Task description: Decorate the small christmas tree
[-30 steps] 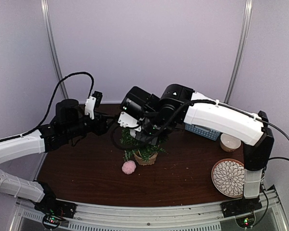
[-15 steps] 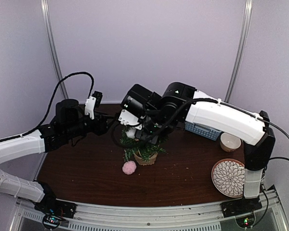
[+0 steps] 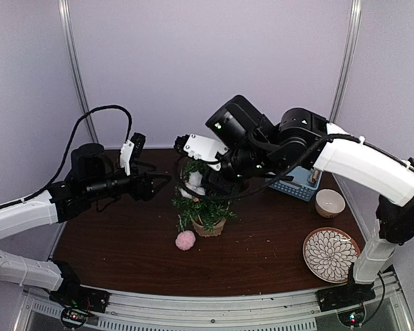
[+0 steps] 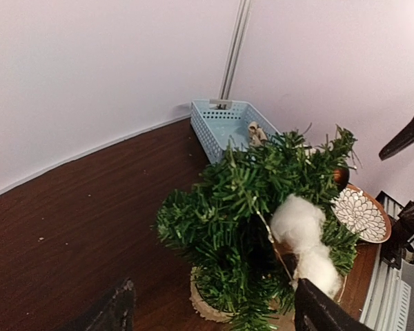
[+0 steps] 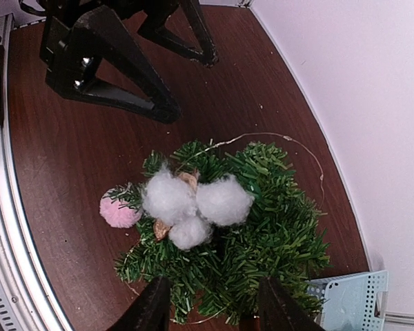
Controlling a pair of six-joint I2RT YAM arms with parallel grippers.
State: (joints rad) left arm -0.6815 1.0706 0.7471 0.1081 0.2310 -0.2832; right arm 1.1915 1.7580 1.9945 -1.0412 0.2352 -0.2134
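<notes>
Dark tabletop (image 3: 124,255) carries the small christmas tree (image 5: 276,227), just below the right gripper (image 5: 214,293) and ahead of the left gripper (image 4: 214,293), both with fingers spread and empty. White puffs (image 5: 193,200) sit on it; the pink pompom (image 5: 117,210) beside its pot is likely left to hang.

Tree pot (image 4: 205,308) cut off below; basket (image 3: 300,187) part hidden (right arm (image 3: 359,162)).

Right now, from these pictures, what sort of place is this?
Probably a robot test booth: two white-and-black robot arms stand on a silver metal rail beside a dark brown wooden table, shut in by plain pale lilac walls. A small green christmas tree in a tan pot stands on the table.
</notes>
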